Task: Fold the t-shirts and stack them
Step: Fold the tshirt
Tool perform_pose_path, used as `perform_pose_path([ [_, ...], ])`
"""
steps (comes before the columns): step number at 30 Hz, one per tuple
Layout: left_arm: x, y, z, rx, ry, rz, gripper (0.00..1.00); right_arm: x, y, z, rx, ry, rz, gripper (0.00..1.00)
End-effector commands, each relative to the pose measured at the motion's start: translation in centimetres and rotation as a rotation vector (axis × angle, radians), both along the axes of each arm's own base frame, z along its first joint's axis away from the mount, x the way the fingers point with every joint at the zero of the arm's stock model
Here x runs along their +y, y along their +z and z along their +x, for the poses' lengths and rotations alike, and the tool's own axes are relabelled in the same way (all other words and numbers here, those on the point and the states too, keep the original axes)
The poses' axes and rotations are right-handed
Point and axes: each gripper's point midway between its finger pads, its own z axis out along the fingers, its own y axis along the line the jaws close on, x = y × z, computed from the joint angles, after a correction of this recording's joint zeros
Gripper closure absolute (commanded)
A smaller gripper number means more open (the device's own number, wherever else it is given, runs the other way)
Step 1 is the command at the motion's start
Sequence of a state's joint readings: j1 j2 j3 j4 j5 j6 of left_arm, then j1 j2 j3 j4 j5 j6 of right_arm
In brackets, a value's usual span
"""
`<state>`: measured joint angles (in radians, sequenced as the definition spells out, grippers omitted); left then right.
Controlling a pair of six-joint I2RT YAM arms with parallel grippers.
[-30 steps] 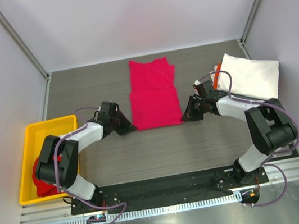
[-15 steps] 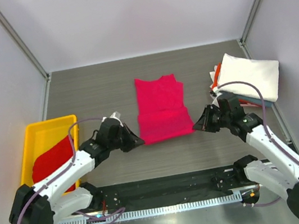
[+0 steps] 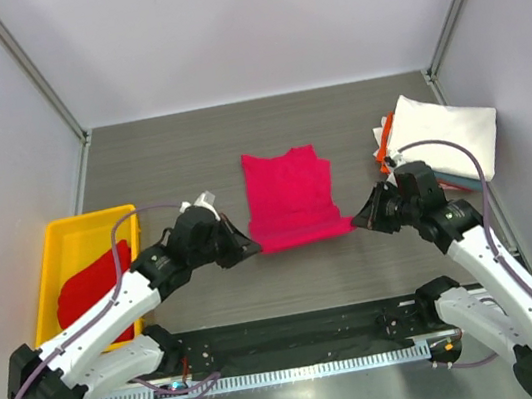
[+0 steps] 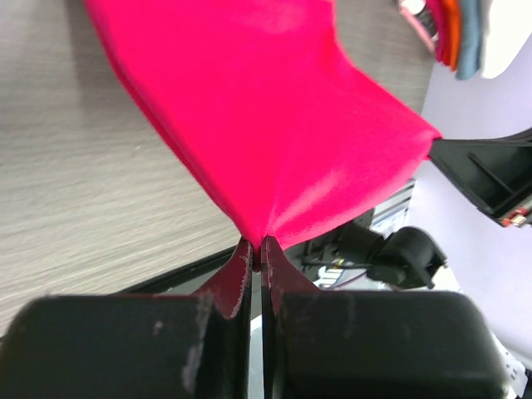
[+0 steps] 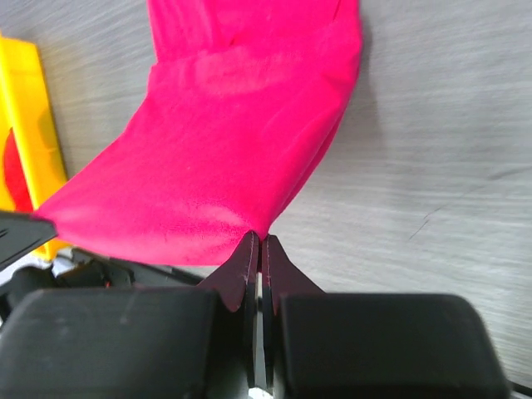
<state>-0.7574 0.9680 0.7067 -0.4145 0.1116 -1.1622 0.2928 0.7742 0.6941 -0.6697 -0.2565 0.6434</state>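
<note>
**Magenta shirt mid-fold, near corners pinched and lifted**

Far left on the grey wood-grain worktop (image 3: 158, 156) sits a yellow plastic tray (image 3: 74, 235). In it lies a darker red cloth t-shirt (image 3: 94, 293), crumpled and not yet folded.

Next, the left pincer (image 3: 246, 249) is clamped tight on the near left corner of the magenta-pink cloth t-shirt (image 3: 288, 191). The wrist view shows the cloth fanning out from between the closed fingertips.

The magenta shirt is mid-worktop. Its far part lies flat and its near edge is raised and stretched between the two arms. The right pincer (image 3: 358, 219) is likewise closed on the near right corner.

Far right is the stack of folded t-shirts (image 3: 448, 135), white on top, with orange and light blue edges beneath.

Progress, as judged: the stacked shirts are finished. The magenta one is partly folded and still has to join the stack. The red one is untouched, so roughly the last third remains.

Against a second ago: the magenta shirt lay flat and reached further up the worktop. It has since been drawn toward the bases, and its near edge is off the surface. Both arms have unfolded from their crouch. The left arm now covers less of the tray, so more of the red shirt shows.
</note>
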Motion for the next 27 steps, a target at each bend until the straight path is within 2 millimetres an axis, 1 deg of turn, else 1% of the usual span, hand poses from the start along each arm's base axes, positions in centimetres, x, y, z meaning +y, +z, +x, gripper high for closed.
perform_pose_path([
  [1,-0.6,2.0,1.9,-0.045,0.013,0.018,1.00,-0.9,2.5,3.0,-0.096,-0.041,-0.073,0.99],
  [2,-0.8,2.3,2.3,-0.052,0.012,0.015,1.00,-1.0,2.0,3.7,-0.076,-0.046,-0.093,0.99],
  [3,-1.1,3.3,2.9,-0.068,0.016,0.004,1.00,-0.9,2.1,4.1,-0.082,-0.042,-0.102,0.99],
  [4,-1.2,3.2,3.4,-0.065,0.020,0.013,1.00,-0.8,2.9,5.0,-0.102,-0.046,-0.103,0.99],
  [5,-1.2,3.4,3.9,-0.072,0.021,0.021,1.00,-0.8,3.0,5.5,-0.100,-0.048,-0.111,0.99],
  [6,-1.1,4.2,4.6,-0.084,0.031,0.016,1.00,-0.9,2.5,6.2,-0.082,-0.056,-0.130,0.99],
  [7,-1.0,3.9,5.3,-0.079,0.039,0.030,1.00,-0.7,3.4,7.0,-0.108,-0.057,-0.129,0.99],
  [8,-1.0,4.0,5.6,-0.078,0.029,0.029,1.00,-0.7,3.6,7.7,-0.115,-0.059,-0.135,0.99],
  [9,-0.6,4.6,6.6,-0.087,0.047,0.023,1.00,-0.9,2.9,8.5,-0.096,-0.072,-0.162,0.99],
  [10,-0.5,4.4,7.1,-0.079,0.049,0.023,1.00,-0.9,3.7,9.4,-0.113,-0.086,-0.168,0.99],
  [11,-0.4,4.0,7.7,-0.065,0.052,0.026,1.00,-1.0,3.7,10.0,-0.111,-0.092,-0.178,0.99],
  [12,-0.1,4.3,8.6,-0.072,0.058,0.015,1.00,-0.8,3.7,10.5,-0.112,-0.092,-0.180,0.99],
  [13,0.0,4.3,9.1,-0.072,0.061,0.013,1.00,-0.5,3.6,11.6,-0.111,-0.092,-0.183,0.99],
  [14,0.2,3.7,9.7,-0.059,0.067,0.024,1.00,-0.5,3.6,12.2,-0.110,-0.096,-0.182,0.99],
  [15,0.7,4.2,10.7,-0.070,0.081,0.023,1.00,-0.3,3.5,12.7,-0.110,-0.093,-0.183,0.99],
  [16,0.9,4.2,11.1,-0.068,0.080,0.023,1.00,0.0,3.3,13.8,-0.103,-0.092,-0.183,0.99],
  [17,1.0,4.1,11.6,-0.062,0.082,0.023,1.00,0.1,3.2,14.3,-0.101,-0.091,-0.186,0.99],
  [18,1.4,4.1,12.7,-0.056,0.097,0.023,1.00,0.2,3.0,14.9,-0.094,-0.092,-0.190,0.99],
  [19,1.3,4.0,13.1,-0.053,0.087,0.021,1.00,0.3,3.6,15.8,-0.112,-0.096,-0.186,0.99],
  [20,1.4,4.0,13.7,-0.054,0.088,0.020,1.00,0.3,2.6,16.5,-0.089,-0.098,-0.198,0.99],
  [21,1.4,3.8,14.8,-0.046,0.094,0.025,1.00,0.3,2.4,17.0,-0.081,-0.097,-0.199,0.99],
  [22,1.3,3.8,15.2,-0.047,0.085,0.023,1.00,0.5,3.2,17.9,-0.098,-0.098,-0.193,0.99],
  [23,1.0,3.8,15.5,-0.041,0.068,0.014,1.00,0.4,1.9,18.7,-0.064,-0.098,-0.199,0.99],
  [24,0.8,4.4,16.4,-0.051,0.064,0.004,1.00,0.4,1.8,19.2,-0.060,-0.092,-0.196,0.99],
  [25,0.6,3.5,17.0,-0.033,0.058,0.013,1.00,0.5,2.3,20.1,-0.071,-0.094,-0.189,0.99],
  [26,0.5,3.2,17.4,-0.021,0.051,0.010,1.00,0.7,2.1,20.5,-0.064,-0.087,-0.183,0.99],
  [27,0.5,3.6,18.3,-0.033,0.058,0.002,1.00,0.4,1.0,21.3,-0.036,-0.092,-0.187,0.99],
])
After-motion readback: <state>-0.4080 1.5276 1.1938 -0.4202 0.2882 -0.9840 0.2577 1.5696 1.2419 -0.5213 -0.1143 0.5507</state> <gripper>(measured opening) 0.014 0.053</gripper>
